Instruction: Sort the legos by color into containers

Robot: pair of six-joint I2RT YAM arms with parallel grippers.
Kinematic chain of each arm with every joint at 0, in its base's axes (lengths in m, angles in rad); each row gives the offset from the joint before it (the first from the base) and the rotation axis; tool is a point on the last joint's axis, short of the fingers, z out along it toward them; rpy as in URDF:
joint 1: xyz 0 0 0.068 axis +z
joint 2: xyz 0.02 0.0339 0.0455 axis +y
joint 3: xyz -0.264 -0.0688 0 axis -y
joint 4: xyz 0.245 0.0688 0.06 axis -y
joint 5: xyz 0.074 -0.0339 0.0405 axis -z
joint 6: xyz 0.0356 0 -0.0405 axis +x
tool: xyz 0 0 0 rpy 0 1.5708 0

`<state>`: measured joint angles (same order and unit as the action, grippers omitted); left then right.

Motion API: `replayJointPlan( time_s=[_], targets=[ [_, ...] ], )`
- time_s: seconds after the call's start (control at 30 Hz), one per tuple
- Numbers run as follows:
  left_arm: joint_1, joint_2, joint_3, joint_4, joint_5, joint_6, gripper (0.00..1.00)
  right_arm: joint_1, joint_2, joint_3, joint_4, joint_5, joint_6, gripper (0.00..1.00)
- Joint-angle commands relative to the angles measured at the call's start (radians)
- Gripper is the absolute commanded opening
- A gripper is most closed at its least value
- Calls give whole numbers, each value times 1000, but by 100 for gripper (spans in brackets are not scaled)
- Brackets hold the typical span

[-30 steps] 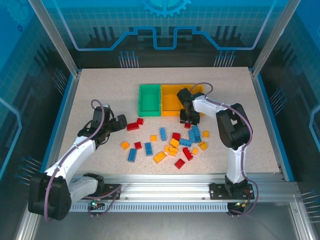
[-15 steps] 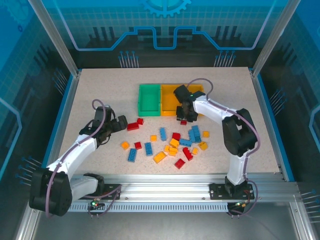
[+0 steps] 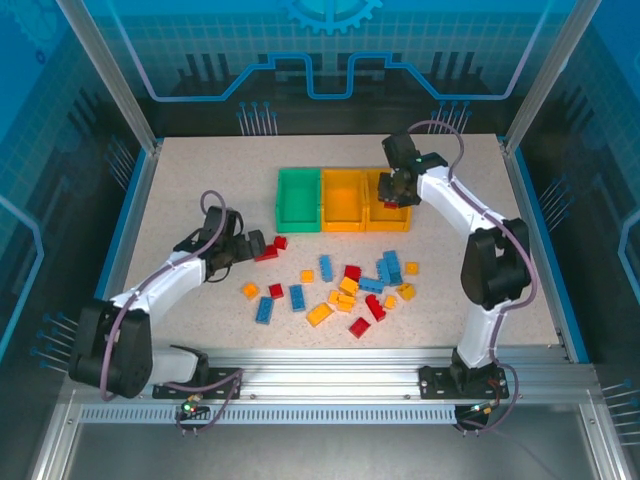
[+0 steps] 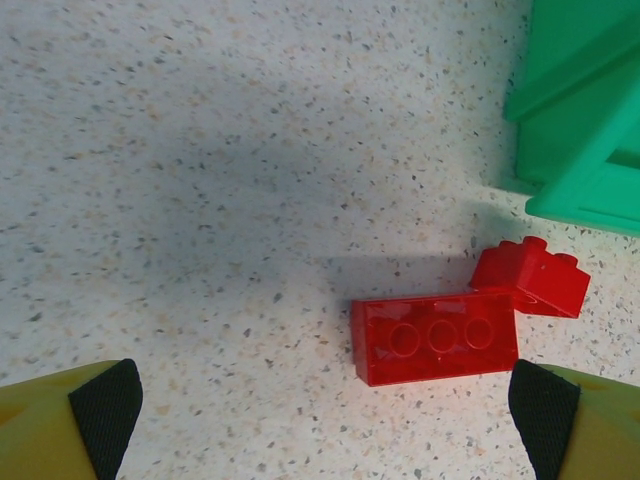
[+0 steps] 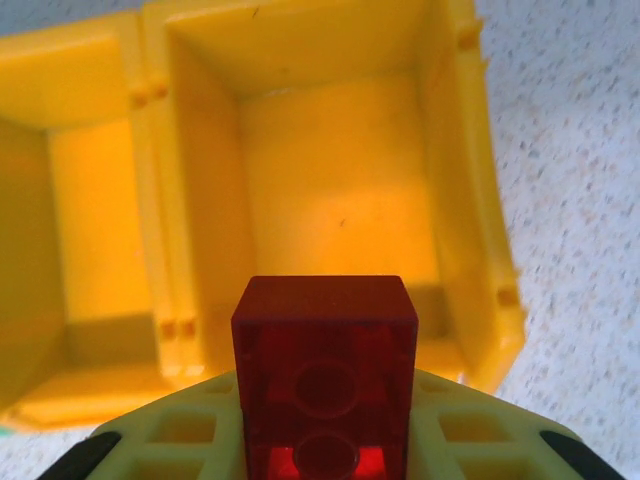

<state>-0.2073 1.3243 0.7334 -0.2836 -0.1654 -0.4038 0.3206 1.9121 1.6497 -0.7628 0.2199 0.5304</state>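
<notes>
Legos [image 3: 345, 285] lay mostly loose at six o'clock from the bins [image 3: 321, 200]. The left gripper [image 3: 250, 246] had slid closer to a long red brick [image 4: 435, 338], fingers spread. The right gripper [image 3: 393, 196] had swung from the pile to over the right-hand bin [image 5: 455, 190], pinching an oblong red brick [image 5: 325, 370], seemingly ready to drop it.

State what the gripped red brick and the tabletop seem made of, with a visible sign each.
The red brick looks like glossy moulded plastic: smooth, faintly translucent. The tabletop looks like matte speckled laminate or stone composite: fine dark flecks.
</notes>
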Motion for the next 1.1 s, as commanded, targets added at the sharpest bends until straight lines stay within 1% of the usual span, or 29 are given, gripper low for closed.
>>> replayJointPlan(
  time_s=[0.0,0.1,0.23,0.33,0.4,0.57,0.73,0.9,1.0,1.07],
  targets=[
    [-15,34,41,-15,63,-16,99,-13,77,61,-42,27,-67,30],
    [-23,59,54,-14,88,-9,99,-30,116,89,-40,25,-73,30],
    [-44,99,79,-24,100,-6,99,-38,186,150,-84,7,-75,31],
    [-68,127,90,-29,104,-10,98,-38,223,177,-98,-2,-76,35],
    [-85,145,92,-28,101,-12,98,-37,249,199,-112,0,-77,39],
    [-93,177,95,-29,107,-21,97,-47,298,234,-149,14,-71,45],
    [-95,224,121,-48,108,-23,96,-74,291,190,-149,24,-34,50],
    [-109,274,156,-57,98,-23,93,-83,243,93,-110,6,-20,54],
    [-115,310,182,-78,63,-26,91,-77,199,27,-72,-17,-10,62],
    [-115,330,194,-86,46,-29,90,-68,168,-10,-46,-31,-8,70]
  ],
)
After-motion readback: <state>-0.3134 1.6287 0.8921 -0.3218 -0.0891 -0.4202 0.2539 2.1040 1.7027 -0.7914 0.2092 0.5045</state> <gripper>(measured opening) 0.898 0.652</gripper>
